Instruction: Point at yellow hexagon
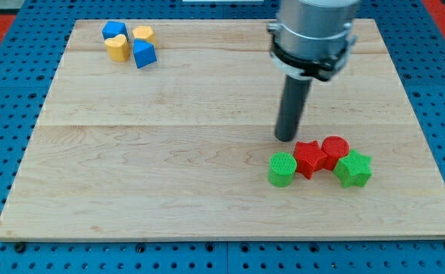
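Observation:
The yellow hexagon (143,34) sits near the board's top left corner, in a tight cluster with a yellow heart-shaped block (116,48), a blue block (114,30) and a blue block (144,54). My tip (286,138) rests on the board right of centre, far to the right of and below the yellow hexagon. It stands just above a red star (309,158) and a green cylinder (281,169).
A red cylinder (335,150) and a green star (354,169) lie next to the red star at the lower right. The wooden board (169,152) lies on a blue pegboard (9,84). The arm's grey body (313,30) hangs over the board's top edge.

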